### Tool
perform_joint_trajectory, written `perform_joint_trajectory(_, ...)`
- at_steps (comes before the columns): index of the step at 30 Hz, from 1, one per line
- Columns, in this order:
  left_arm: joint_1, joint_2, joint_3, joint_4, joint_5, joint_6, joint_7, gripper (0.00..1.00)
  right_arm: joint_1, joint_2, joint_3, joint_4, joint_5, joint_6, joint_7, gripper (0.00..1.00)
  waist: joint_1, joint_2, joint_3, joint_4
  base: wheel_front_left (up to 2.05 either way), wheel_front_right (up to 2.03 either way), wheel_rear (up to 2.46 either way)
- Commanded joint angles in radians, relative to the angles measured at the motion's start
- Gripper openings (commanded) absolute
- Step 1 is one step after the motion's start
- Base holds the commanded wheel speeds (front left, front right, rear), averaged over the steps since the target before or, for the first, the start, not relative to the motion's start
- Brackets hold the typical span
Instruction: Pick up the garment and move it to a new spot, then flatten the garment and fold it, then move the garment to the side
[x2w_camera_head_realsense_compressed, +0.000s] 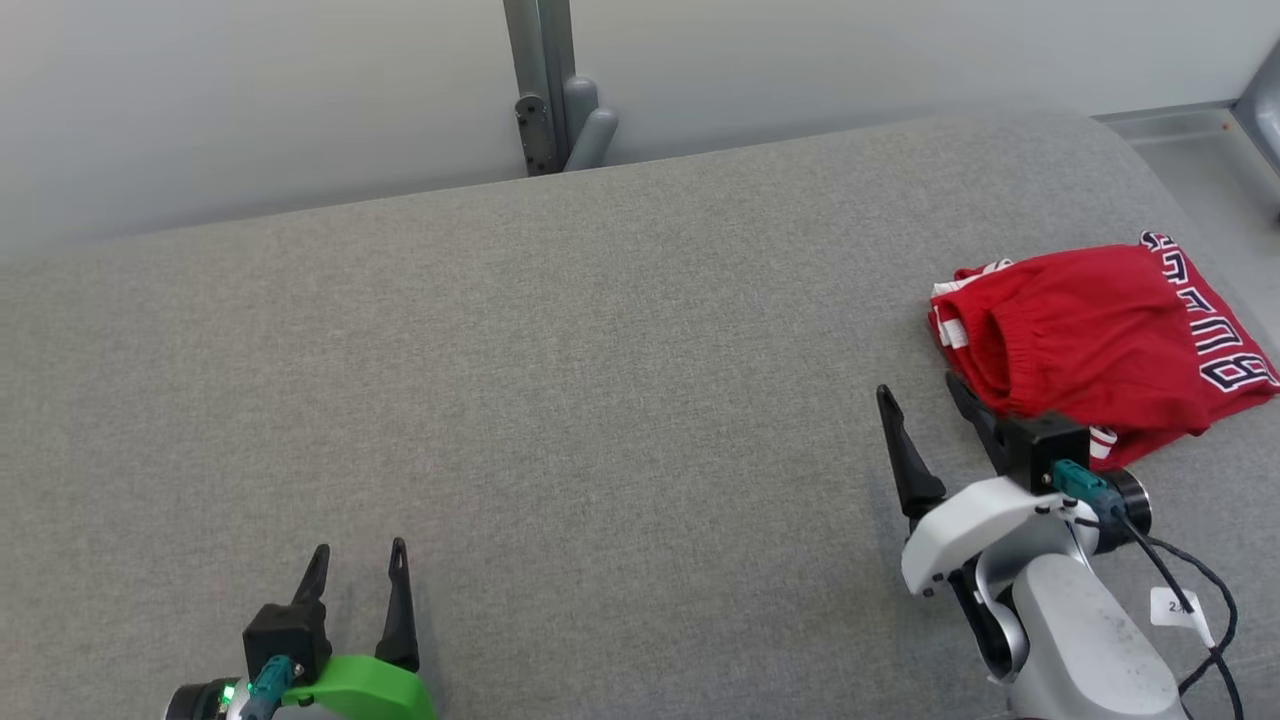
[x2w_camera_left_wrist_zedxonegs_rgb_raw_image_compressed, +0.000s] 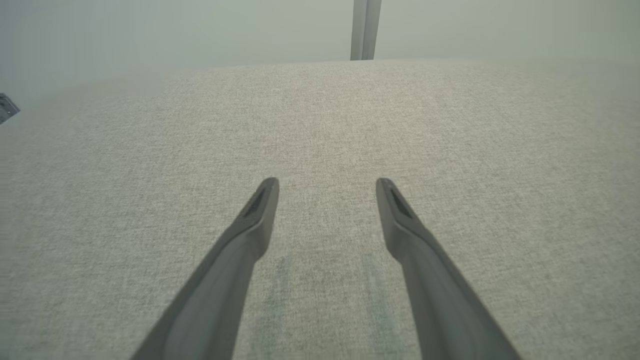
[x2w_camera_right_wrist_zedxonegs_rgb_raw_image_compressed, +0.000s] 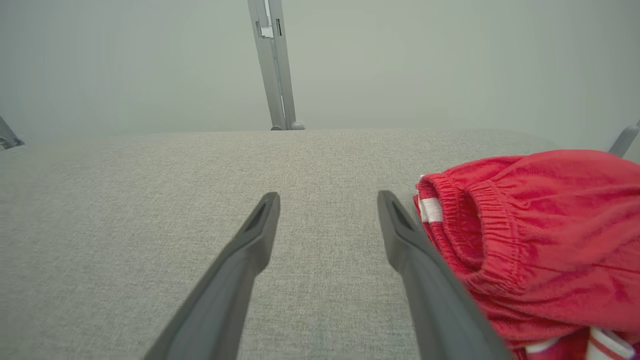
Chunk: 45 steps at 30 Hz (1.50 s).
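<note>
- Over on the right, the red garment (x2w_camera_head_realsense_compressed: 1090, 340) lies in a compact bundle on the grey fabric surface (x2w_camera_head_realsense_compressed: 600, 350), close to that surface's right-hand edge.
- White stripes peek out at its left and lower edges, and white lettering with a dark outline runs along its right side.
- An elastic band curls open at the bundle's left end, and it is plain to see in the right wrist view (x2w_camera_right_wrist_zedxonegs_rgb_raw_image_compressed: 540, 240).
- The right gripper (x2w_camera_head_realsense_compressed: 918, 386) hovers just beside the garment's near-left corner, with its two dark fingers spread wide and nothing between them.
- From the wrist, the right gripper (x2w_camera_right_wrist_zedxonegs_rgb_raw_image_compressed: 328, 195) has one finger running right along the edge of the red cloth; I cannot tell whether it touches.
- The left gripper (x2w_camera_head_realsense_compressed: 360, 546) sits low on the left, well apart from the garment.
- Its fingers are spread too, with bare grey cloth showing in the gap (x2w_camera_left_wrist_zedxonegs_rgb_raw_image_compressed: 327, 181).
- A grey metal post (x2w_camera_head_realsense_compressed: 540, 80) stands behind the surface against a pale wall.
</note>
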Motion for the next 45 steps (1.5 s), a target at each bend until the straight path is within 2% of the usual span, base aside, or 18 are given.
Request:
perform_joint_trajectory(1, 0.016, 0.005, 0.004, -0.003, -0.008, 0.005, 0.001, 1.0, 0.028, 0.004, -0.005, -0.011, 0.001, -0.001, -0.003, 1.0, 0.0, 0.0, -0.021, 0.018, 0.0, 0.0, 0.0)
perform_joint_trajectory(9, 0.038, 0.005, 0.026, -0.009, -0.003, 0.015, 0.001, 1.0, 0.093, 0.015, 0.012, -0.035, 0.011, -0.001, -0.003, 1.0, 0.0, 0.0, -0.044, 0.037, 0.0, 0.0, 0.0)
perform_joint_trajectory(17, 0.038, 0.005, 0.03, -0.003, -0.015, 0.005, 0.001, 1.0, 0.121, 0.018, 0.062, -0.045, 0.086, -0.001, -0.002, 1.0, 0.0, 0.0, -0.058, 0.066, 0.0, 0.0, 0.0)
perform_joint_trajectory(28, 0.033, 0.005, 0.032, 0.0, -0.027, -0.011, 0.001, 1.0, 0.135, 0.018, 0.055, -0.049, 0.045, -0.001, -0.003, 1.0, 0.0, 0.0, -0.063, 0.091, 0.0, 0.0, 0.0)
perform_joint_trajectory(45, 0.033, 0.005, 0.032, -0.001, -0.062, -0.015, 0.001, 1.0, 0.156, 0.018, 0.045, -0.031, 0.036, -0.001, -0.003, 1.0, 0.0, 0.0, -0.067, 0.072, 0.0, 0.0, 0.0)
